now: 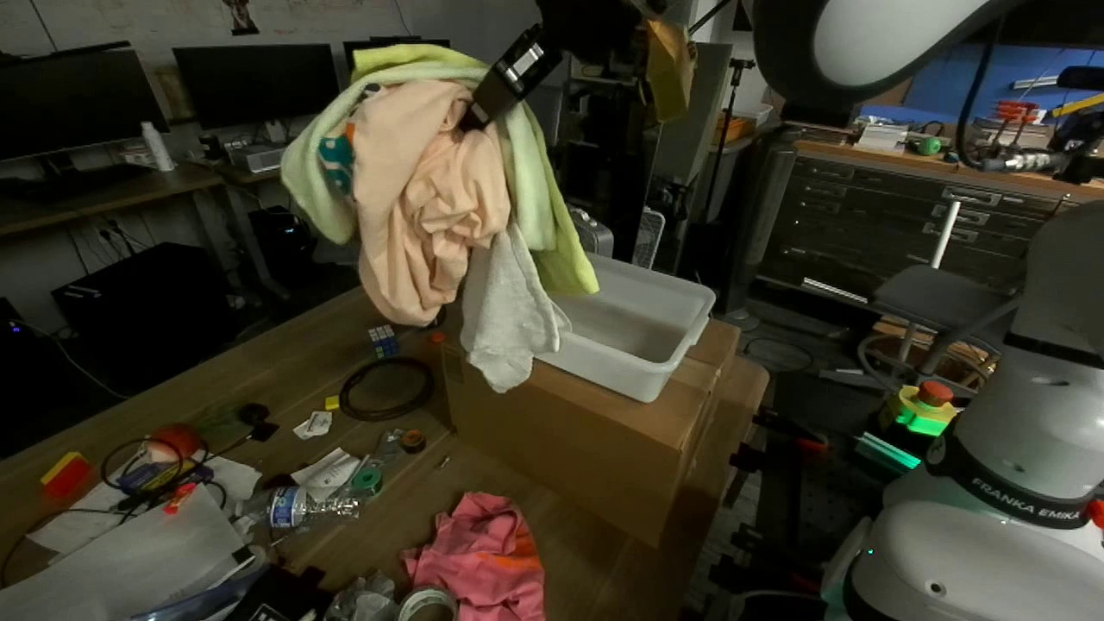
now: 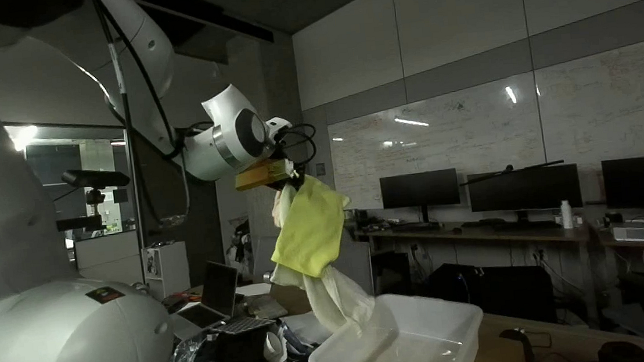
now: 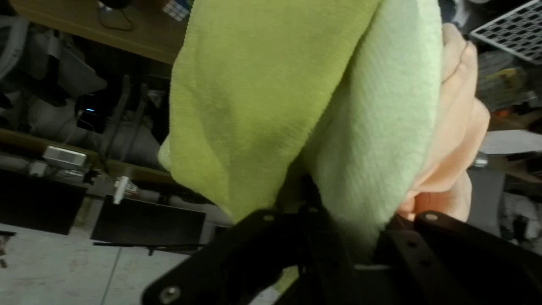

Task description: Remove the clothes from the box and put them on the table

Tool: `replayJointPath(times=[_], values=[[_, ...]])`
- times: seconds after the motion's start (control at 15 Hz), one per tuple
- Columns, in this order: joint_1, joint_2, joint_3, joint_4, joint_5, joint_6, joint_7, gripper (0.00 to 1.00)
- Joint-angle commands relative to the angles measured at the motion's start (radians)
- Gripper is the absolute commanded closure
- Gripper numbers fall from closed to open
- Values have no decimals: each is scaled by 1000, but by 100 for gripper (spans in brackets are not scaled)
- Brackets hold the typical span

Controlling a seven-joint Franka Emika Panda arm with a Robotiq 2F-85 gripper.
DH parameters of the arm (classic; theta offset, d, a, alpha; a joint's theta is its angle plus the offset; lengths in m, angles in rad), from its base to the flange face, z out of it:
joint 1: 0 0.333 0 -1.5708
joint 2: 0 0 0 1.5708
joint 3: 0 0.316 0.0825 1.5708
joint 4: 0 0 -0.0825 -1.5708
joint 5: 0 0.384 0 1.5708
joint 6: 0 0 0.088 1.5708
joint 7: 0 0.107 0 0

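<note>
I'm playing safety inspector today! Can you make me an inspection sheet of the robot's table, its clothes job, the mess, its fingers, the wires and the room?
Surface: wooden table, bearing a cardboard box with a white plastic tub on top.
Job's things: clothes bundle of peach, yellow-green and white cloth in the air; pink cloth on the table; no clothes seen lying in the tub's visible part.
Clutter: Rubik's cube, plastic bottle and white paper on the table.
Fingers: clamped on the clothes bundle, partly hidden by cloth.
Cables: black coil, probably cable, near the Rubik's cube.
Surroundings: monitors, a whiteboard, and a red emergency-stop button beside the Franka arm.
</note>
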Motion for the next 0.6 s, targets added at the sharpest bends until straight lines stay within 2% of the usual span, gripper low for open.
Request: replayJointPath(times=[0.0, 0.13, 0.27, 0.33, 0.53], values=[[259, -2, -124, 17, 224, -13, -202, 96], [413, 4, -211, 33, 380, -41, -322, 96], [488, 3, -265, 53, 458, -87, -381, 96], [467, 9, -242, 66, 521, -116, -431, 96], [402, 49, -207, 93, 531, -126, -433, 96]])
